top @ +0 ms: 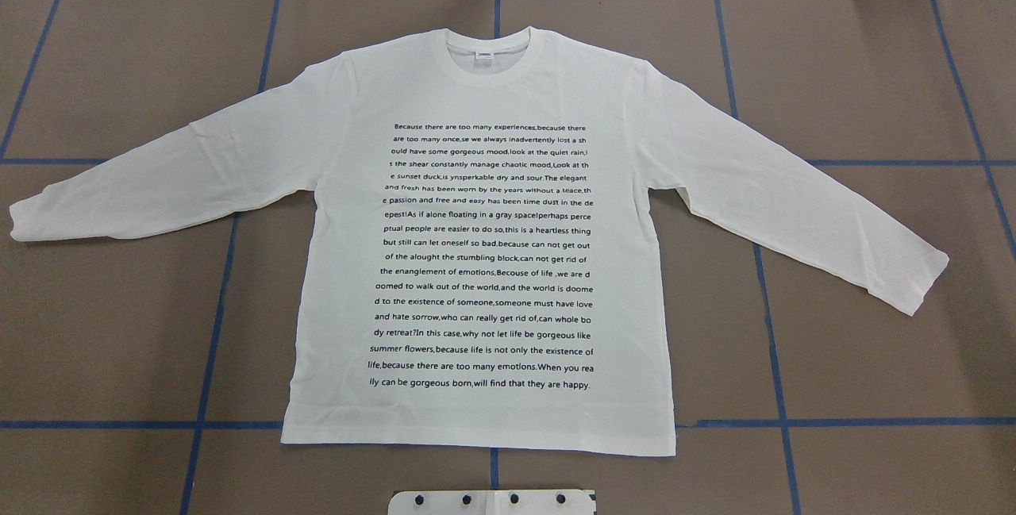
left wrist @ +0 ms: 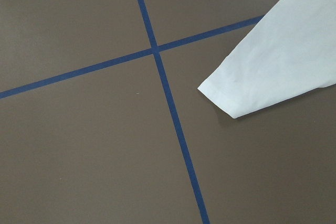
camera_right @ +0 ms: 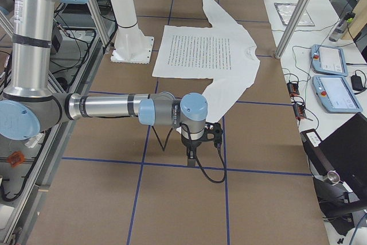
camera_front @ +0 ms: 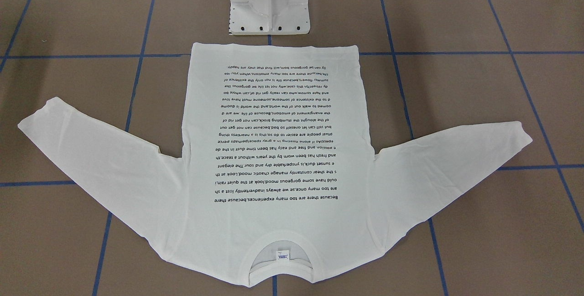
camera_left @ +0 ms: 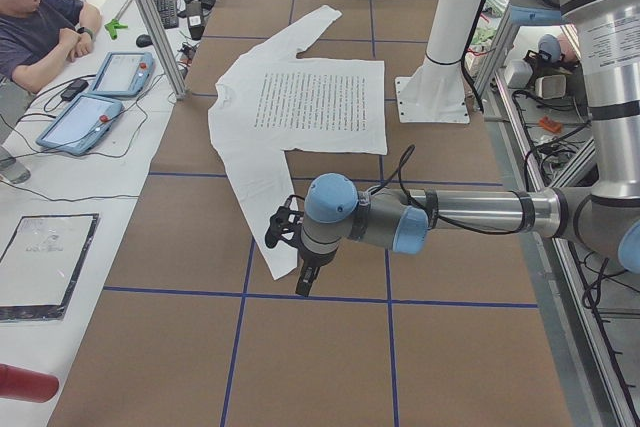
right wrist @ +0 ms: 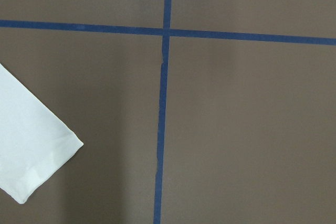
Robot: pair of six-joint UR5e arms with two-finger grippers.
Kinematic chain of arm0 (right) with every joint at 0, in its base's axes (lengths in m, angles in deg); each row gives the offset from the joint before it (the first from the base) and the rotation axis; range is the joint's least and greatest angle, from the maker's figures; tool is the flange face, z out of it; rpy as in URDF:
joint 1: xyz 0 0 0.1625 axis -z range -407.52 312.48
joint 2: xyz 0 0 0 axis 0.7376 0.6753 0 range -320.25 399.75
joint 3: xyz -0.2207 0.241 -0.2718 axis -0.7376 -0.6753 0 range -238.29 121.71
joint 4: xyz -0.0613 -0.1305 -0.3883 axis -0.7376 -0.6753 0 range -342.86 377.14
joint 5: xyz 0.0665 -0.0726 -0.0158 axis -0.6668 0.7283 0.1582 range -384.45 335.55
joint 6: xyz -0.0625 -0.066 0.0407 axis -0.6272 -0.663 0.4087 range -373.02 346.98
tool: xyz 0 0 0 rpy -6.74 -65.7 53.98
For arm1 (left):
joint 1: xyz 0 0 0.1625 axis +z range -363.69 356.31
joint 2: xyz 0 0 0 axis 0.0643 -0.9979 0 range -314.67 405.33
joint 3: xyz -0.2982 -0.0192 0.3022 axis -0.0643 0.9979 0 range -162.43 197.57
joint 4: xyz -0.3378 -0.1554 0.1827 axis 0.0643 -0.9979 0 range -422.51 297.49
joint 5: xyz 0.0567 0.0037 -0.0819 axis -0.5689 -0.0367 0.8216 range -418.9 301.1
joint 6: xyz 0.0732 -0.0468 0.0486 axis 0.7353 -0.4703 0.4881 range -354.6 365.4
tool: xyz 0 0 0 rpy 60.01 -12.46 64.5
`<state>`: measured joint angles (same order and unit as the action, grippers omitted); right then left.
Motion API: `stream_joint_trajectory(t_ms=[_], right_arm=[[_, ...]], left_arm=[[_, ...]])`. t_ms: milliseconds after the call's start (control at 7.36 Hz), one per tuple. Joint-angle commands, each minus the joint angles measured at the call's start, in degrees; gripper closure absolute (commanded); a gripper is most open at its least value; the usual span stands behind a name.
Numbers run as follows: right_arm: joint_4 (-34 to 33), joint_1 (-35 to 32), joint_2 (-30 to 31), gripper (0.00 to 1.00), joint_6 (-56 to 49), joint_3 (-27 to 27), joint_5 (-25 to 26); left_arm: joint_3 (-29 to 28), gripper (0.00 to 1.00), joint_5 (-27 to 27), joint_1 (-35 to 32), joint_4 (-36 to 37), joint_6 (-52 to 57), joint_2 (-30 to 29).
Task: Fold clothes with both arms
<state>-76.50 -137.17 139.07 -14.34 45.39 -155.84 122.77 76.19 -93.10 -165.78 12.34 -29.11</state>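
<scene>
The white long-sleeved T-shirt (top: 484, 261) lies flat on the brown table, print side up, with both sleeves spread out and its collar (top: 492, 51) on the side away from the robot. It also shows in the front view (camera_front: 273, 150). My left gripper (camera_left: 302, 282) hangs over the table by the left sleeve's cuff (left wrist: 236, 95). My right gripper (camera_right: 192, 156) hangs by the right sleeve's cuff (right wrist: 31, 166). Neither touches the shirt. Both grippers show only in the side views, so I cannot tell whether they are open or shut.
The white metal pedestal base (camera_front: 269, 8) stands at the shirt's hem side. Blue tape lines (top: 210, 340) cross the table. An operator (camera_left: 40, 17) sits by two teach pendants (camera_left: 80, 122) on the side bench. Aluminium frame posts (camera_right: 298, 12) stand at the table's edge.
</scene>
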Motion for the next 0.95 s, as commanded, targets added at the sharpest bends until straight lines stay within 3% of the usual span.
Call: stream_joint_trajectory(t_ms=[0,543,815], right_arm=[[-0.04,0.00,0.00,0.00,0.00,-0.05,-0.01],[0.31,0.00,-2.10,0.00,0.61,0.21,-0.26],[10.79,0.00,-5.69,0.00,0.70,-0.22,0.43]], left_arm=[[-0.09,0.00,0.00,0.03,-1.14,0.00,0.00],[0.70,0.00,0.69,0.03,-3.50,-0.18,-0.35],[-1.12,0.00,0.09,-0.32,-15.76,-0.70,-4.80]])
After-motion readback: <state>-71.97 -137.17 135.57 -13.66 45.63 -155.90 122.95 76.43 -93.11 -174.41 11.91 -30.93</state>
